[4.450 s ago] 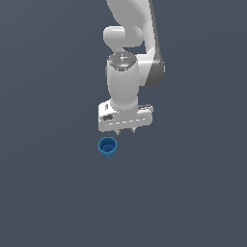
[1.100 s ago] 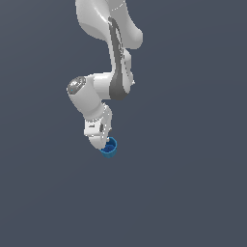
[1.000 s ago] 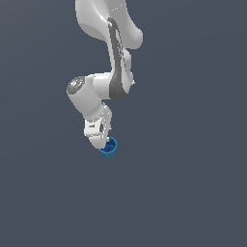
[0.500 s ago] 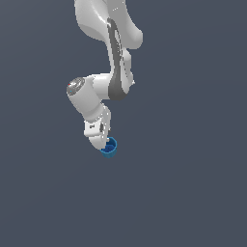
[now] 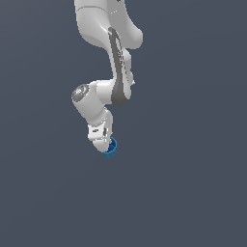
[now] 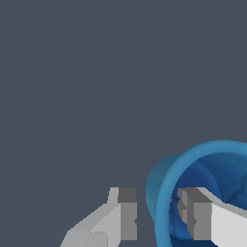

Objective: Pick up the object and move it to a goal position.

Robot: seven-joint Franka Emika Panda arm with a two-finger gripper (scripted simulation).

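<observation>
The small bright blue cup (image 5: 112,149) sits on the dark grey floor, right under my hand. In the wrist view the cup (image 6: 212,169) fills the corner, rim facing the camera. My gripper (image 6: 157,214) straddles the cup's near wall: one finger (image 6: 126,217) is outside it and the other finger (image 6: 193,217) is inside it. A thin gap shows between each pad and the blue wall, so the jaws stand open around the rim. In the exterior view the gripper (image 5: 106,146) is tilted and covers part of the cup.
The white arm (image 5: 111,58) reaches down from the top of the exterior view. Plain dark grey floor (image 5: 193,183) lies all around. No goal marker shows.
Since 4.5 s ago the arm has swung and tilted, and the gripper has come down onto the cup. Over the last second the arm and gripper shift slightly down and to the right.
</observation>
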